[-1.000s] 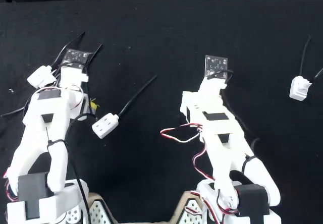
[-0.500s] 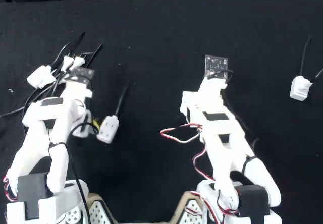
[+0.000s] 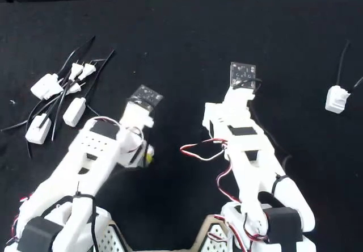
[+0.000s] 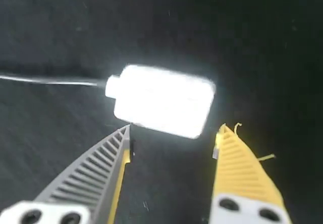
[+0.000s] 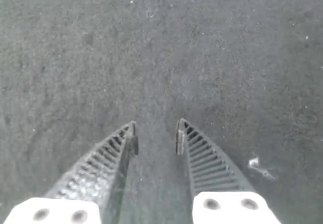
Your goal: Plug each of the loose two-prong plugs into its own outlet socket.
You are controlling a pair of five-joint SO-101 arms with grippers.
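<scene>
Left arm [image 3: 93, 150]: I log it angled forward and inward, left tool [image 4: 174, 128] pointing down, fingers spread wide. Right arm [image 3: 245, 138]: stretched straight ahead, right tool [image 5: 156, 124] fingers narrowly parted.

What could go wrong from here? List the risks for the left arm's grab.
1. The left gripper is open with the white socket block just past its tips; closing now may only nip its edge and shove it away.
2. Its cord runs off sideways and could twist it when lifted.
3. The pile of plugs and cords lies tangled; pulling one may drag the rest.
</scene>
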